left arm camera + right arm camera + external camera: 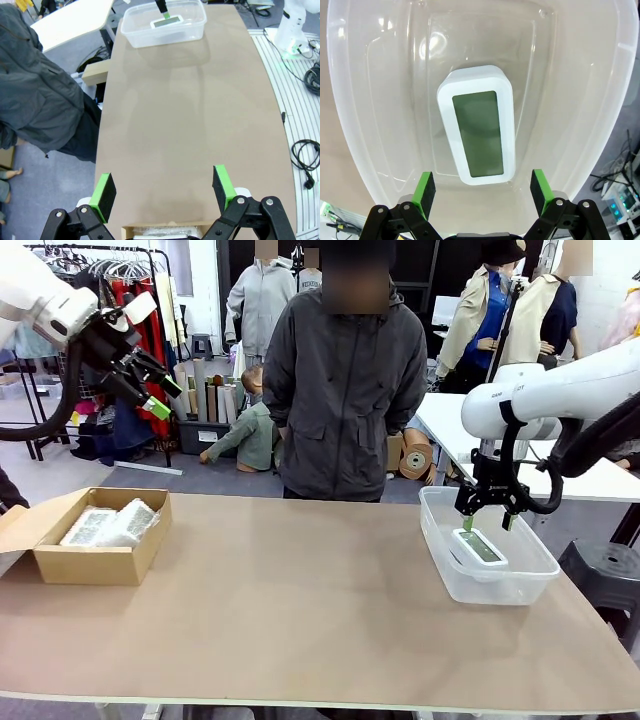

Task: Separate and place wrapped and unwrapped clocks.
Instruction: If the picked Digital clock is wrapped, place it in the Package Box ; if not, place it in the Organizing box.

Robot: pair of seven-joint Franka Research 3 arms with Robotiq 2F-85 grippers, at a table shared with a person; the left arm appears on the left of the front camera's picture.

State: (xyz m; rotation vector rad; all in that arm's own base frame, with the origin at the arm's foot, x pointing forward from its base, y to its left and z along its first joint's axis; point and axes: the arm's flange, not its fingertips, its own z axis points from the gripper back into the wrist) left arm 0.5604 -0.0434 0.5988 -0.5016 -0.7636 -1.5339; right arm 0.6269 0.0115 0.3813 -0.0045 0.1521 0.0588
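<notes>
The bare white clock point(478, 546) with a grey-green screen lies flat in the clear plastic tub point(440, 540) at the table's right. My right gripper point(488, 522) hangs open just above it, nothing between its fingers; the right wrist view looks straight down on the clock point(476, 146) between the green pads point(424, 192). Two bubble-wrapped clocks point(110, 523) lie side by side in the brown cardboard box point(95, 565) at the left. My left gripper point(160, 397) is raised high above the box, open and empty. The left wrist view catches the tub point(145, 36) far off.
A person in a dark grey jacket point(343, 380) stands at the far edge, hands behind the back. The brown tabletop point(300, 610) stretches bare between box and tub. A white table point(600, 480) and a black stool point(605, 570) stand off to the right.
</notes>
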